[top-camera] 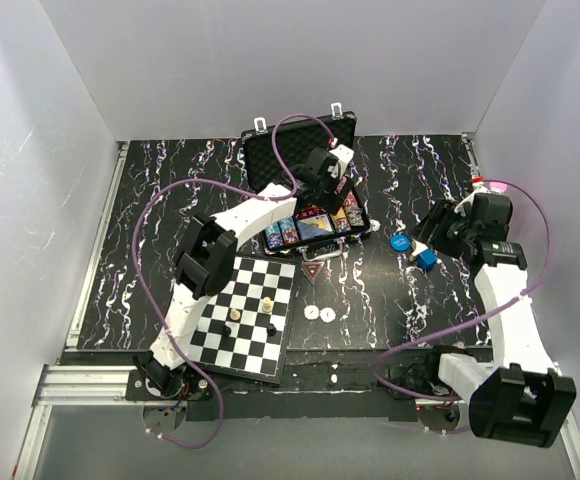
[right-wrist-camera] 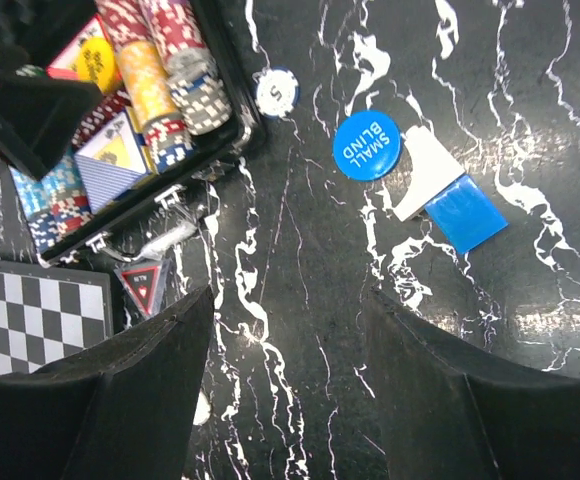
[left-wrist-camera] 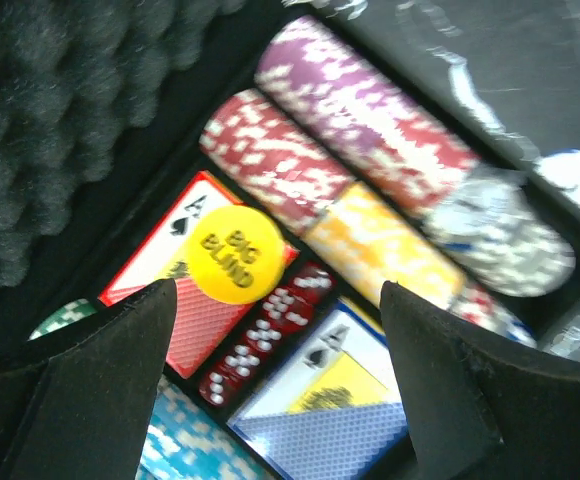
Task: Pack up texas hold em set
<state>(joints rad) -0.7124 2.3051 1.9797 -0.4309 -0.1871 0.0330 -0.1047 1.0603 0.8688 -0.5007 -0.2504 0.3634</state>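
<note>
— Case (top-camera: pixel 265 160): where?
— Open, at the back of the table (top-camera: pixel 170 175), behind a chessboard (top-camera: pixel 245 320).
— Left gripper (left-wrist-camera: pixel 278 290)?
— Over the case, fingers wide apart, holding nothing. Right gripper (right-wrist-camera: pixel 290 300) the same, over the table.
— Inside?
— Chip rows (left-wrist-camera: pixel 350 110), red deck (left-wrist-camera: pixel 155 265), blue deck (left-wrist-camera: pixel 320 410), red dice (left-wrist-camera: pixel 265 335). Yellow button (left-wrist-camera: pixel 238 253) on the red deck. Blue button (right-wrist-camera: pixel 366 146) out on the table, right of the case.

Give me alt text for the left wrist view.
A yellow Big Blind button lies on a red card deck in the open case, beside red dice, a blue deck and chip rows. The open left gripper hovers above.
</note>
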